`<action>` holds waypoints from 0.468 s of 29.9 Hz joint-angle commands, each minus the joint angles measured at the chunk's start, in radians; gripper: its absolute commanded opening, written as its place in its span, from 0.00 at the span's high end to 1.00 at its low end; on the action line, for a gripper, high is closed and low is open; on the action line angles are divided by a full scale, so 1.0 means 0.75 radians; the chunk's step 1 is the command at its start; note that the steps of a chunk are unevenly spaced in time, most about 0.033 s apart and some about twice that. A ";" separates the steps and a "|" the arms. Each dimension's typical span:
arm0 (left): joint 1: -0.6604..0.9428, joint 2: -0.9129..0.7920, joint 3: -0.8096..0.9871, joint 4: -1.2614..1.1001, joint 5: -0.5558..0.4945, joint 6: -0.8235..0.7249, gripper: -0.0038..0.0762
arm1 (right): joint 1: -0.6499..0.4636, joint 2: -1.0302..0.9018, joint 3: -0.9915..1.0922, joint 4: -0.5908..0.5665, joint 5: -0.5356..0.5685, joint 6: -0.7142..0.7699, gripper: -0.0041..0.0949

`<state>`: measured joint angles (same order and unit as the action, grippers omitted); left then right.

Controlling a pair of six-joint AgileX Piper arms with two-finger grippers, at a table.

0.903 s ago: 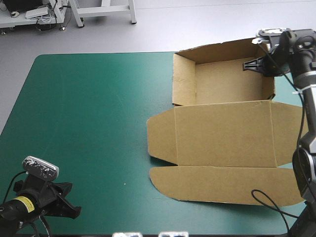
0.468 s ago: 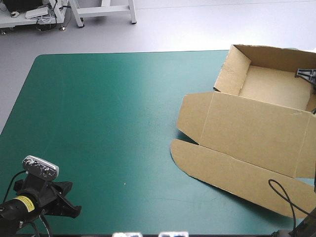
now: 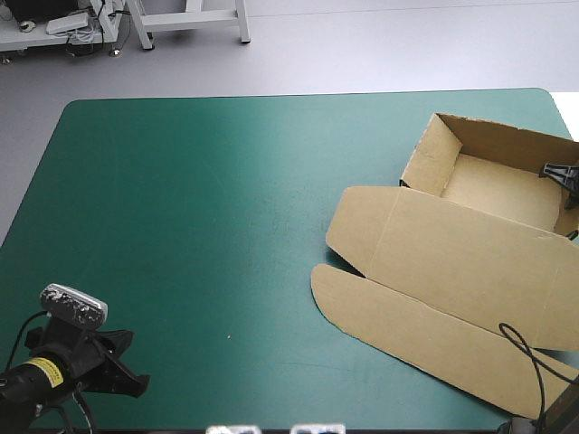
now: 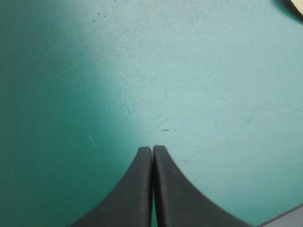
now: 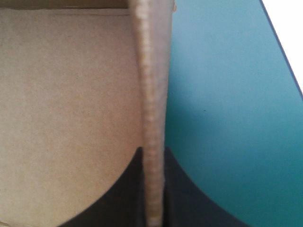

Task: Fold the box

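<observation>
High view above, behind, facing down on table [image 3: 199, 226]; wrist views close-up; right shares box [image 3: 470, 262] wall

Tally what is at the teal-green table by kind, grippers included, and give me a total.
Boxes: 1, the brown box, an open tray with its lid flat.
Grippers: 2, the left gripper shut on nothing, the right gripper shut on a wall of the box.
Total: 3

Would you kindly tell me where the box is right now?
In the high view the box lies at the right side of the table, its tray toward the far right corner, one tray wall clamped in the right gripper.
</observation>
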<state>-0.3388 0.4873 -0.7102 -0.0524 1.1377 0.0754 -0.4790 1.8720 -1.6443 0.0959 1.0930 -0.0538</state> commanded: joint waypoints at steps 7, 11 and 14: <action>-0.009 0.009 -0.032 -0.014 -0.071 -0.006 0.96 | -0.008 0.077 -0.030 0.009 -0.010 -0.015 0.97; -0.009 0.009 -0.032 -0.014 -0.071 -0.006 0.96 | -0.008 0.086 -0.030 -0.114 0.005 -0.030 0.83; -0.009 0.009 -0.032 -0.014 -0.071 -0.006 0.96 | -0.008 0.086 -0.033 -0.161 0.015 -0.030 0.70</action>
<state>-0.3388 0.4873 -0.7102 -0.0524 1.1377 0.0754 -0.4790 1.9729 -1.6495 0.0516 1.1001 -0.0632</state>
